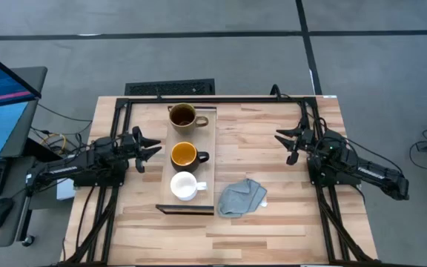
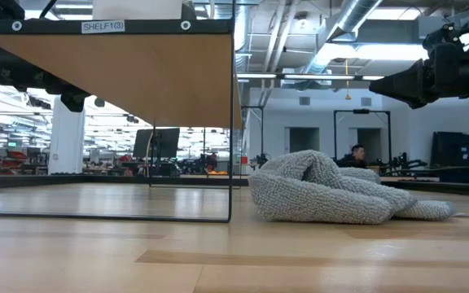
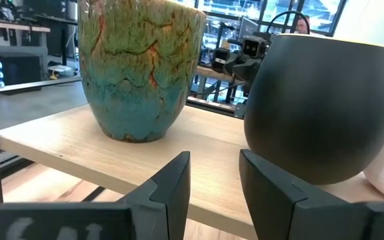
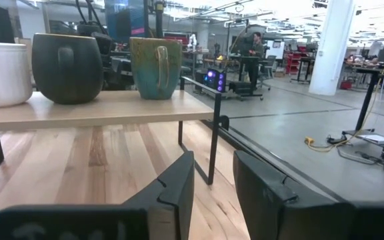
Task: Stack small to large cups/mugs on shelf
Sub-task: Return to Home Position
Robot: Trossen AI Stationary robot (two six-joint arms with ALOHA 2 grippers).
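Three mugs stand upright in a row on the pale wood shelf (image 1: 199, 159). The brown-olive mug (image 1: 182, 116) is at the far end, the black mug with yellow-orange inside (image 1: 184, 155) in the middle, the small white mug (image 1: 184, 186) at the near end. My left gripper (image 1: 153, 147) is open and empty just left of the shelf, facing the black mug (image 3: 325, 107). My right gripper (image 1: 286, 144) is open and empty at the table's right side, well clear of the shelf (image 4: 92, 107).
A crumpled grey cloth (image 1: 242, 196) lies on the tabletop right of the shelf's near end; it also shows in the low view (image 2: 332, 191). The shelf stands raised on thin dark metal legs (image 2: 232, 171). Bare tabletop lies between the shelf and my right gripper.
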